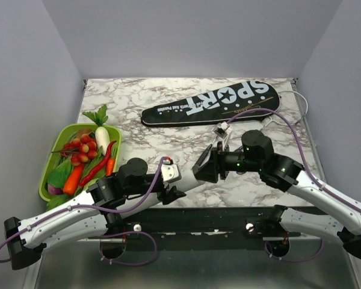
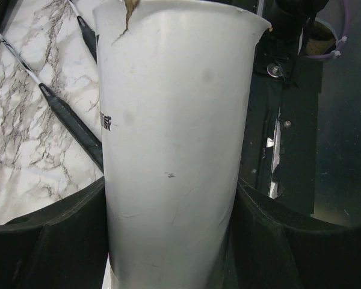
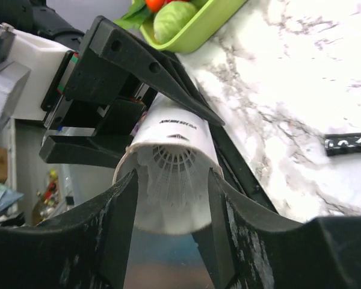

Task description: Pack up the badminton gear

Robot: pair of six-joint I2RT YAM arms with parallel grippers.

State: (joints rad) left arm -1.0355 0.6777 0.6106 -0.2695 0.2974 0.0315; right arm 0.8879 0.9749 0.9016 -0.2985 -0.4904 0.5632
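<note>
now my left hand (image 2: pixel 171 198) pinches the white tube (image 2: pixel 174 90); my right hand (image 3: pixel 173 183) stands spread either side of its mouth, shuttlecock (image 3: pixel 168 162) inside.

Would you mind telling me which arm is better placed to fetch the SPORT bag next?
Right, probably: the right claw is open at the mouth of the shuttlecock tube and the SPORT bag lies nearer it, while the left claw is clamped on that tube.
</note>
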